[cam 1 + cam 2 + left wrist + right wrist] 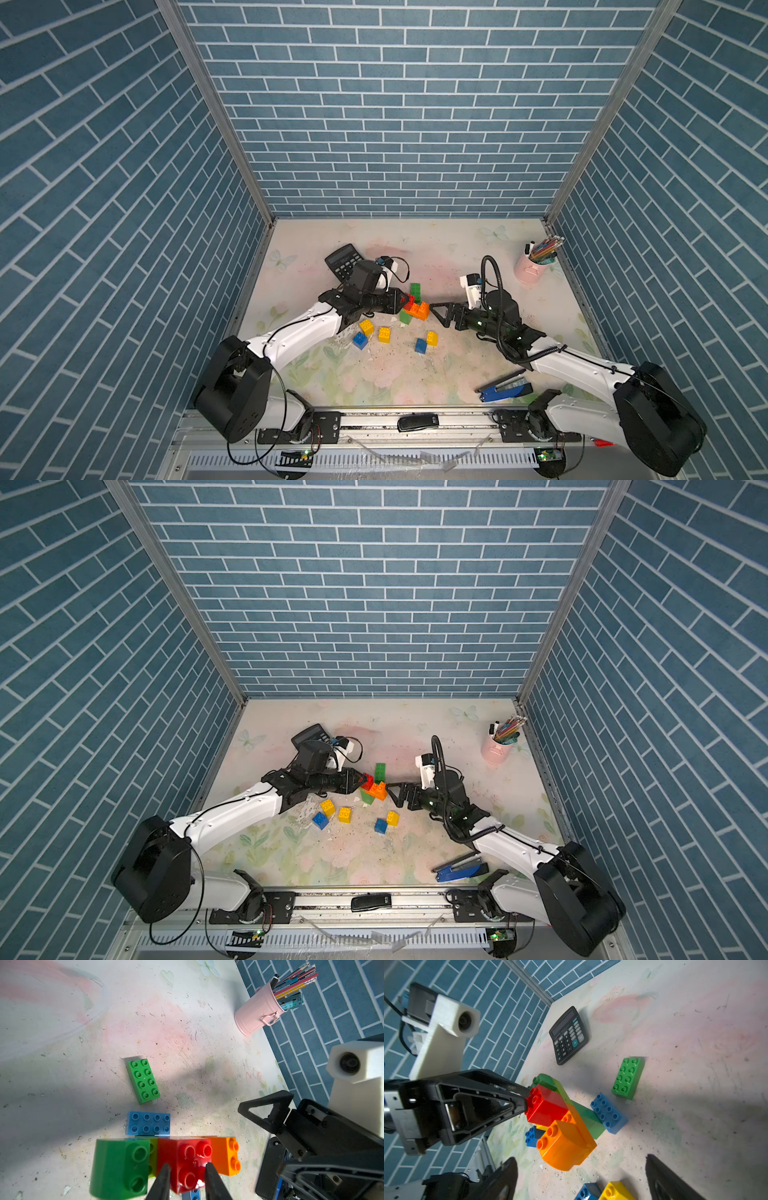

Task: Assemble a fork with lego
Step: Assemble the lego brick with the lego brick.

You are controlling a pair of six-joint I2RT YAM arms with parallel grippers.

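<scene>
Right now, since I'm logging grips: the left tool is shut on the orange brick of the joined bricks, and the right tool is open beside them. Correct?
Not quite. The left wrist view shows the left tool shut on the red brick, not the orange brick next to it. The right tool is open beside the joined bricks, as you said.

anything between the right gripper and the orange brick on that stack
Nothing visible. The open right gripper faces the orange brick across a short bare gap. The nearest loose yellow brick and blue brick lie closer to the front, off that line.
</scene>
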